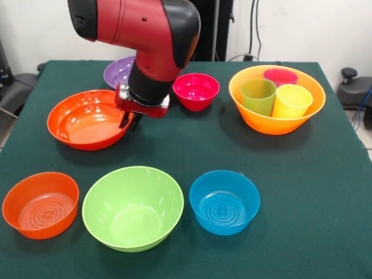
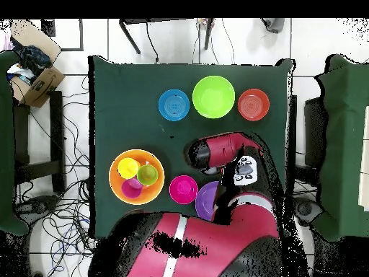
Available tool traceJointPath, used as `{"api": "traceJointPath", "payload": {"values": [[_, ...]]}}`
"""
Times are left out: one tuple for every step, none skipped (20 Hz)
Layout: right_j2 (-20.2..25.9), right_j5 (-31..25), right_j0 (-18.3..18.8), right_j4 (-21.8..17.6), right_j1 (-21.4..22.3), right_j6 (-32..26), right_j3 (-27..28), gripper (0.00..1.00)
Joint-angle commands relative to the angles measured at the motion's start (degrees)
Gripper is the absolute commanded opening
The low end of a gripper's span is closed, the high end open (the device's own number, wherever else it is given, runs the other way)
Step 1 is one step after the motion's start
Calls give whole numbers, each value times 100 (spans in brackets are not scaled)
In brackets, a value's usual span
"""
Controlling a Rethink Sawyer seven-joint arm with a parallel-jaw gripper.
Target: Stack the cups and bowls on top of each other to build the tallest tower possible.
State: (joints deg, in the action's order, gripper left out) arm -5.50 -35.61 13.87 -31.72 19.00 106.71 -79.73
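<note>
I read this as a robotics lab or test room, not a home. The table [image 2: 122, 94] wears a dark green cloth and stands on a pale tiled floor [image 2: 173, 40]. Loose cables [image 2: 61, 209] trail over the tiles beside it, and more cables [image 1: 256, 29] hang down the white wall [image 1: 314, 29] behind. A cardboard box [image 2: 36, 83] of odds and ends sits in one corner. Dark green covered furniture [image 2: 346, 144] flanks the table on both sides. The red and black arm [image 1: 145, 29] fixed at the table's edge settles it for me.
</note>
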Motion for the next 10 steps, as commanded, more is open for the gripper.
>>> {"api": "traceJointPath", "payload": {"values": [[213,158,-88,161,199,571,206,0],[257,124,-89,274,394,559,100,0],[271,86,-119,376,590,584,8,0],[247,28,-181,440,755,614,-36,0],[277,-22,-189,534,887,621,-80,0],[294,-105,-198,638,987,652,-102,0],[305,-159,-204,732,1078,681,-115,0],[350,-252,-182,830,1167,632,-128,0],[380,-394,-180,918,1259,554,-110,0],[373,-538,-208,987,1343,503,-71,0]]}}
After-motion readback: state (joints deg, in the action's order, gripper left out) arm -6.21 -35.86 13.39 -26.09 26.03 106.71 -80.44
